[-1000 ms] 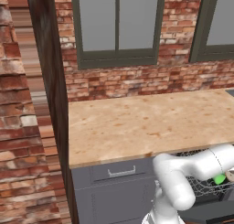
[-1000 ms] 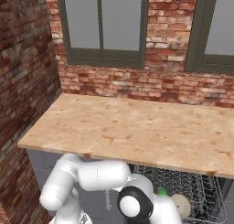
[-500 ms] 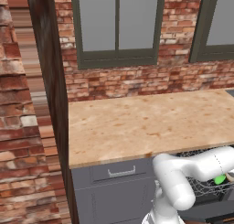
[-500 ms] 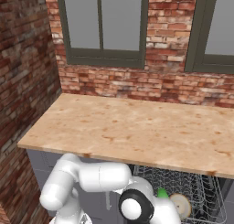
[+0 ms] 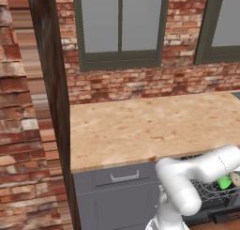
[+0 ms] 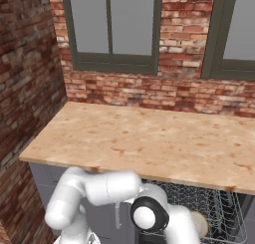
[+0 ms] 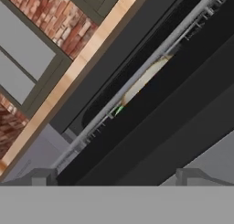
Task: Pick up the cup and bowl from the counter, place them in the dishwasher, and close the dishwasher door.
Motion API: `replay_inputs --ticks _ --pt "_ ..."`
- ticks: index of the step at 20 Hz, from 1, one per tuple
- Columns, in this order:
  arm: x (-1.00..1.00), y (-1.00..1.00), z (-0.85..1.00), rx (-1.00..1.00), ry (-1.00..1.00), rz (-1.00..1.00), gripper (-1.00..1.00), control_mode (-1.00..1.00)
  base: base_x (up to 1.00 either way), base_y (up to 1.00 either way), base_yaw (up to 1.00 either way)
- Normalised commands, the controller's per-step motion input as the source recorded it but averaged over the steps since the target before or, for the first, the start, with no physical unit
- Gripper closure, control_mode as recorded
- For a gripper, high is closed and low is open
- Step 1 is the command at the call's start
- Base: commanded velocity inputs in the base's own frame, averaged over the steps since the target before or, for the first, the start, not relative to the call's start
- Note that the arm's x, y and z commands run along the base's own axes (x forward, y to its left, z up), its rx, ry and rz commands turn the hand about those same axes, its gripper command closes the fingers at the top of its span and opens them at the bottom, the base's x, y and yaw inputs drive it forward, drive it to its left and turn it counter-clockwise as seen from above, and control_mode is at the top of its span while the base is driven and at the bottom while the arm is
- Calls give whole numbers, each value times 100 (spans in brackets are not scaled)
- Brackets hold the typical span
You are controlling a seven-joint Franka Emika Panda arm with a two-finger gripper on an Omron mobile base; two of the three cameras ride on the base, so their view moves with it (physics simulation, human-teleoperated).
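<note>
— Where do the cup and the bowl sit?

— Both lie in the dishwasher's wire rack (image 6: pixel 224 208) under the counter (image 5: pixel 154 126). The left base view has the green cup (image 5: pixel 224 182) among the wires with the pale bowl (image 5: pixel 235 179) just beside it at the frame's edge. From the right, the bowl (image 6: pixel 200 223) shows behind the white arm (image 6: pixel 99 188).

— And the tool?

— The hand view has the tool (image 7: pixel 114 177) with its fingertips (image 7: pixel 41 176) set wide apart and nothing between them. Past them a dark grey panel — the dishwasher door (image 7: pixel 183 122) — crosses the view, with the rack's edge, a sliver of the cup (image 7: pixel 118 110) and the bowl (image 7: pixel 141 81) beyond it.

— The drawer?

— The grey drawer (image 5: pixel 123 176) with its silver handle sits closed, left of the rack.
</note>
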Motion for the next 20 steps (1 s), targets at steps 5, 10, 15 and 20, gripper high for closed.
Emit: replay_inputs --ticks 5,10,15,20 --pt "100 14 -11 -8 -4 0 -100 -100 0 0 0" --pt "95 12 -12 -8 -5 0 -100 -100 0 0 0" --pt "90 7 -12 -7 -5 0 -100 -100 0 0 0" --pt "78 3 -14 -6 -7 0 -100 -100 0 0 0"
